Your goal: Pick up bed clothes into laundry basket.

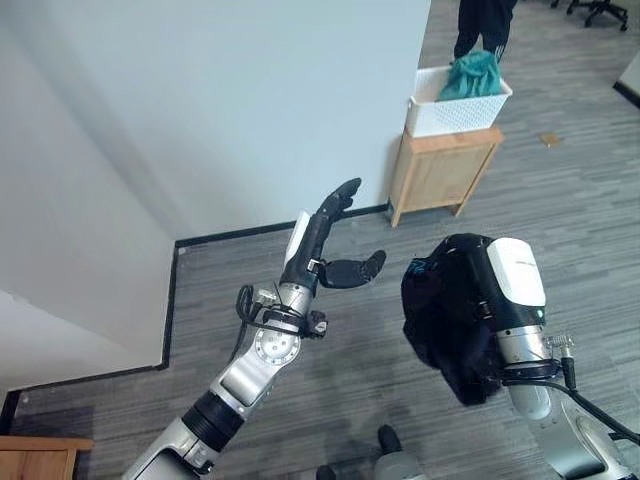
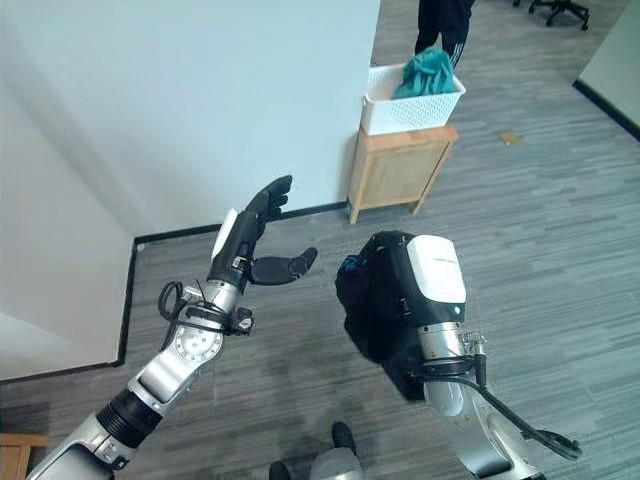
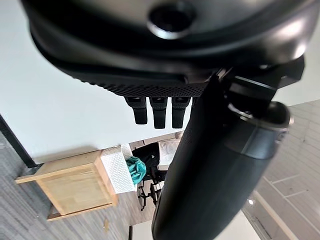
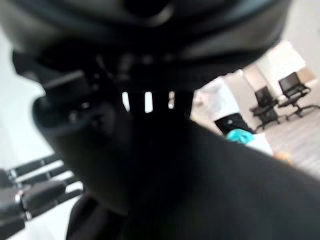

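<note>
— Over by the wall's corner, what is there to aim for?

— A white laundry basket (image 1: 459,102) sits on a small wooden stand (image 1: 441,172), well apart from both hands, with a teal cloth (image 1: 472,76) already heaped in it. A person (image 1: 484,24) stands just behind it.

— And the piece to be dropped in?

— A dark garment (image 1: 445,315) is bunched in the right hand (image 1: 470,290), draped over it so the fingers are buried in cloth; whether they are curled round it, I cannot tell. The left hand (image 1: 322,243) is raised beside it, fingers straight, thumb spread, holding nothing.

— How should the carry go?

— I would judge it best to walk up close, bring the bundle over the rim and above the teal cloth, and only then let go, so no trailing end catches the rim. The free hand could steady the hanging part.

— Which way does the garment lie?

— Its long axis runs roughly vertical: bulk wrapped round the hand, loose end hanging toward the floor.
</note>
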Tool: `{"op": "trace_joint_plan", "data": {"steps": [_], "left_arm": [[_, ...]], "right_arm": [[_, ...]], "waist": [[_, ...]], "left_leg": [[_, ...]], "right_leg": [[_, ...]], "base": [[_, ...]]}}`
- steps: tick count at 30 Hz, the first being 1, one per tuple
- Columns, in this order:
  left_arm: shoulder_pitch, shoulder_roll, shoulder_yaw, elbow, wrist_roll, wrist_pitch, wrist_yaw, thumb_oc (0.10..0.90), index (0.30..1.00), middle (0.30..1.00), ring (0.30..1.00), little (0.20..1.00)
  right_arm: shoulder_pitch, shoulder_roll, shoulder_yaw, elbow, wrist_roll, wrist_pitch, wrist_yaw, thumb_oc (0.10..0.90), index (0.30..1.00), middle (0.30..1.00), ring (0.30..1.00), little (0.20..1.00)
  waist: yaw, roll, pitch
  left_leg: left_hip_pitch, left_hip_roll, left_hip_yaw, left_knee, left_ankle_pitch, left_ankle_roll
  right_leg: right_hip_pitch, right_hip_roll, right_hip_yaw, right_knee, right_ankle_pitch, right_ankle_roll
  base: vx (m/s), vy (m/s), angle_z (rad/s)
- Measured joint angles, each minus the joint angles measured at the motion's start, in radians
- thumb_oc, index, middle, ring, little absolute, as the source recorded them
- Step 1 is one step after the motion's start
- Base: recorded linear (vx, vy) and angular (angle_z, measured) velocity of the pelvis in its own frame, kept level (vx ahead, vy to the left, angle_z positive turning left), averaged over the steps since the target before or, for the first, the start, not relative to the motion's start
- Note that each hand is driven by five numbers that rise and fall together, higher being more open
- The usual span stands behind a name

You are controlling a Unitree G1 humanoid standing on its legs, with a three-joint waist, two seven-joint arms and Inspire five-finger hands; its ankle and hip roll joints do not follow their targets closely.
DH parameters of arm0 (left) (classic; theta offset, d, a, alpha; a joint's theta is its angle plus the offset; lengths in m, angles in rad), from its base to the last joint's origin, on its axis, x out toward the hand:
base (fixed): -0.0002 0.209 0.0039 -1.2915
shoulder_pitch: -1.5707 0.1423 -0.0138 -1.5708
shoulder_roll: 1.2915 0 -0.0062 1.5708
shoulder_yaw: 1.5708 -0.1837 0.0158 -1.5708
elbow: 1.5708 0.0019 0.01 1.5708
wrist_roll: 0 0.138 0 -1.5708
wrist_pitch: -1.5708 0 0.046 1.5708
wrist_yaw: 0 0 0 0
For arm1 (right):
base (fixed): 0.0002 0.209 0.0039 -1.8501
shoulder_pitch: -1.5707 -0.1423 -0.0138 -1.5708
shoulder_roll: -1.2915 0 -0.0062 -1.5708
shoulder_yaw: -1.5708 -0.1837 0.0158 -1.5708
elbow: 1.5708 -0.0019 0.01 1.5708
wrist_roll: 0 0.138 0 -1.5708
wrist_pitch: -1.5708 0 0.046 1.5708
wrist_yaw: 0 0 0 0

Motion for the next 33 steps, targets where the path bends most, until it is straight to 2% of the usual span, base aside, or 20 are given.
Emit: {"op": "trace_joint_plan", "data": {"steps": [7, 8, 9, 11, 12, 13, 15, 16, 17, 18, 19, 20, 22, 26, 28, 29, 30, 31, 32, 33], "left_arm": [[-0.001, 0.008, 0.004, -0.002, 0.007, 0.000, -0.002, 0.800, 0.900, 0.900, 0.900, 0.900], [0.018, 0.015, 0.022, -0.025, 0.008, 0.005, -0.010, 0.800, 0.900, 0.900, 0.900, 0.900], [0.118, 0.051, 0.107, -0.127, 0.025, -0.020, -0.044, 0.800, 0.900, 0.900, 0.900, 0.900], [0.136, 0.044, 0.116, -0.136, 0.027, -0.010, -0.057, 0.800, 0.900, 0.900, 0.900, 0.900], [0.136, 0.049, 0.122, -0.145, 0.027, -0.003, -0.078, 0.800, 0.900, 0.900, 0.900, 0.900], [0.135, 0.054, 0.132, -0.149, 0.026, -0.003, -0.088, 0.800, 0.900, 0.900, 0.900, 0.900], [0.137, 0.085, 0.156, -0.145, 0.026, -0.001, -0.088, 0.800, 0.900, 0.900, 0.900, 0.900], [0.154, 0.088, 0.177, -0.138, 0.024, 0.001, -0.089, 0.800, 0.900, 0.900, 0.900, 0.900], [0.182, 0.079, 0.200, -0.146, 0.023, 0.002, -0.095, 0.800, 0.900, 0.900, 0.900, 0.900], [0.198, 0.078, 0.210, -0.155, 0.018, 0.001, -0.101, 0.800, 0.900, 0.900, 0.900, 0.900], [0.207, 0.072, 0.210, -0.160, 0.013, 0.000, -0.108, 0.800, 0.900, 0.900, 0.900, 0.900], [0.209, 0.067, 0.194, -0.158, 0.012, 0.001, -0.116, 0.800, 0.900, 0.900, 0.900, 0.900], [0.221, 0.055, 0.194, -0.155, 0.012, 0.001, -0.123, 0.800, 0.900, 0.900, 0.900, 0.900], [0.214, 0.015, 0.199, -0.140, 0.003, 0.001, -0.123, 0.800, 0.900, 0.900, 0.900, 0.900], [0.207, 0.010, 0.208, -0.134, -0.005, 0.001, -0.118, 0.800, 0.900, 0.900, 0.900, 0.900], [0.208, 0.009, 0.218, -0.135, -0.006, 0.001, -0.113, 0.800, 0.900, 0.900, 0.900, 0.900], [0.207, 0.002, 0.222, -0.136, -0.006, 0.001, -0.102, 0.800, 0.900, 0.900, 0.900, 0.900], [0.208, -0.001, 0.217, -0.140, -0.006, 0.001, -0.102, 0.800, 0.900, 0.900, 0.900, 0.900], [0.198, 0.001, 0.193, -0.152, -0.005, -0.002, -0.101, 0.800, 0.900, 0.900, 0.900, 0.900], [0.193, 0.001, 0.181, -0.155, -0.005, -0.002, -0.101, 0.800, 0.900, 0.900, 0.900, 0.900]], "right_arm": [[-0.028, -0.001, -0.005, 0.019, -0.010, 0.004, 0.001, 0.400, 0.300, 0.300, 0.300, 0.300], [-0.049, 0.003, 0.013, 0.027, -0.015, 0.008, 0.002, 0.400, 0.300, 0.300, 0.300, 0.300], [-0.185, 0.020, 0.091, 0.095, -0.034, -0.002, 0.030, 0.400, 0.300, 0.300, 0.300, 0.300], [-0.173, -0.006, 0.082, 0.089, -0.047, -0.006, 0.058, 0.400, 0.300, 0.300, 0.300, 0.300], [-0.174, -0.035, 0.084, 0.089, -0.049, -0.007, 0.086, 0.400, 0.300, 0.300, 0.300, 0.300], [-0.174, -0.034, 0.083, 0.085, -0.051, -0.008, 0.095, 0.400, 0.300, 0.300, 0.300, 0.300], [-0.190, -0.015, 0.110, 0.083, -0.060, -0.013, 0.104, 0.400, 0.300, 0.300, 0.300, 0.300], [-0.211, -0.010, 0.140, 0.090, -0.064, -0.015, 0.109, 0.400, 0.300, 0.300, 0.300, 0.300], [-0.218, 0.012, 0.151, 0.088, -0.066, -0.014, 0.122, 0.400, 0.300, 0.300, 0.300, 0.300], [-0.219, 0.023, 0.157, 0.086, -0.066, -0.011, 0.125, 0.400, 0.300, 0.300, 0.300, 0.300], [-0.227, 0.022, 0.154, 0.084, -0.066, -0.012, 0.133, 0.400, 0.300, 0.300, 0.300, 0.300], [-0.233, 0.016, 0.143, 0.085, -0.066, -0.011, 0.144, 0.400, 0.300, 0.300, 0.300, 0.300], [-0.231, 0.013, 0.144, 0.074, -0.066, -0.011, 0.152, 0.400, 0.300, 0.300, 0.300, 0.300], [-0.211, 0.023, 0.155, 0.044, -0.062, -0.017, 0.162, 0.400, 0.300, 0.300, 0.300, 0.300], [-0.222, 0.051, 0.207, 0.046, -0.058, -0.022, 0.169, 0.400, 0.300, 0.300, 0.300, 0.300], [-0.229, 0.050, 0.231, 0.044, -0.056, -0.026, 0.168, 0.400, 0.300, 0.300, 0.300, 0.300], [-0.230, 0.046, 0.257, 0.044, -0.051, -0.031, 0.170, 0.400, 0.300, 0.300, 0.300, 0.300], [-0.230, 0.045, 0.264, 0.045, -0.050, -0.031, 0.171, 0.400, 0.300, 0.300, 0.300, 0.300], [-0.233, 0.035, 0.254, 0.046, -0.046, -0.031, 0.174, 0.400, 0.300, 0.300, 0.300, 0.300], [-0.233, 0.037, 0.245, 0.046, -0.044, -0.031, 0.176, 0.400, 0.300, 0.300, 0.300, 0.300]], "waist": [[-0.002, 0.013, 0.020], [0.010, 0.008, 0.023], [0.157, 0.048, 0.057], [0.188, 0.057, 0.070], [0.201, 0.058, 0.070], [0.224, 0.050, 0.073], [0.285, -0.003, 0.079], [0.299, -0.009, 0.080], [0.312, -0.019, 0.083], [0.312, -0.051, 0.093], [0.316, -0.058, 0.094], [0.302, -0.050, 0.089], [0.301, -0.023, 0.079], [0.252, -0.037, 0.077], [0.292, -0.054, 0.081], [0.309, -0.054, 0.082], [0.316, -0.057, 0.085], [0.317, -0.063, 0.088], [0.344, -0.061, 0.092], [0.355, -0.062, 0.098]], "left_leg": [[-0.001, 0.040, 0.009, -0.001, 0.000, 0.000], [-0.018, 0.053, 0.046, 0.019, -0.011, 0.003], [-0.020, 0.132, 0.254, 0.041, -0.038, 0.061], [-0.017, 0.144, 0.278, 0.060, -0.042, 0.064], [-0.013, 0.151, 0.283, 0.045, -0.042, 0.064], [-0.012, 0.157, 0.293, 0.042, -0.035, 0.052], [-0.001, 0.167, 0.323, 0.052, -0.021, 0.033], [-0.004, 0.200, 0.333, 0.084, -0.019, 0.030], [-0.039, 0.241, 0.354, 0.185, -0.037, 0.011], [-0.069, 0.249, 0.363, 0.213, -0.077, -0.005], [-0.069, 0.233, 0.364, 0.138, -0.074, -0.013], [-0.066, 0.227, 0.362, -0.010, -0.022, -0.016], [-0.058, 0.276, 0.382, 0.001, 0.134, 0.007], [-0.019, 0.287, 0.390, 0.026, 0.129, -0.013], [-0.030, 0.315, 0.324, 0.165, 0.107, -0.014], [-0.057, 0.332, 0.287, 0.262, 0.084, -0.035], [-0.131, 0.366, 0.188, 0.434, 0.039, -0.086], [-0.151, 0.353, 0.123, 0.436, -0.001, -0.118], [-0.177, 0.302, -0.004, 0.390, -0.032, -0.137], [-0.187, 0.282, -0.030, 0.328, -0.028, -0.132]], "right_leg": [[-0.001, 0.042, -0.006, 0.000, -0.003, -0.039], [-0.024, 0.064, -0.046, -0.013, 0.016, -0.042], [-0.123, 0.072, -0.268, 0.136, -0.103, -0.065], [-0.119, -0.028, -0.319, 0.296, -0.144, -0.114], [-0.074, -0.097, -0.346, 0.315, -0.184, -0.078], [-0.061, -0.113, -0.356, 0.295, -0.187, -0.059], [-0.010, -0.111, -0.391, 0.192, -0.074, -0.081], [0.022, -0.062, -0.407, 0.106, -0.052, -0.077], [0.053, -0.027, -0.402, 0.035, -0.010, -0.121], [0.071, -0.023, -0.379, -0.001, -0.002, -0.130], [0.069, -0.024, -0.344, -0.001, -0.004, -0.130], [0.069, 0.001, -0.308, -0.001, -0.003, -0.130], [0.084, 0.053, -0.292, -0.001, -0.012, -0.118], [0.109, 0.054, -0.303, -0.001, -0.013, -0.109], [0.107, 0.055, -0.303, -0.002, -0.015, -0.154], [0.112, 0.053, -0.308, 0.000, -0.017, -0.158], [0.131, 0.042, -0.291, 0.000, -0.019, -0.162], [0.138, 0.041, -0.286, 0.000, -0.027, -0.173], [0.140, 0.034, -0.242, 0.000, -0.030, -0.175], [0.141, 0.029, -0.221, 0.000, -0.030, -0.174]], "base": [[-0.09, -0.022, -0.08], [-0.33, -0.110, -2.23], [-0.05, -0.075, -2.52], [-0.05, -0.158, -1.25], [-0.08, -0.200, 0.07], [-0.15, -0.357, -0.37], [-0.12, -0.337, -0.75], [0.00, -0.299, -0.76], [0.00, -0.296, -0.67], [0.02, -0.253, -0.58], [-0.01, -0.163, -0.43], [-0.01, -0.160, -0.50], [-0.05, -0.233, -0.66], [-0.08, -0.262, -0.39], [-0.09, -0.188, -1.00], [-0.05, -0.178, -0.84], [-0.03, -0.164, -0.53], [-0.03, -0.190, -0.60], [0.02, -0.089, -0.52], [0.01, -0.042, -0.54]]}}
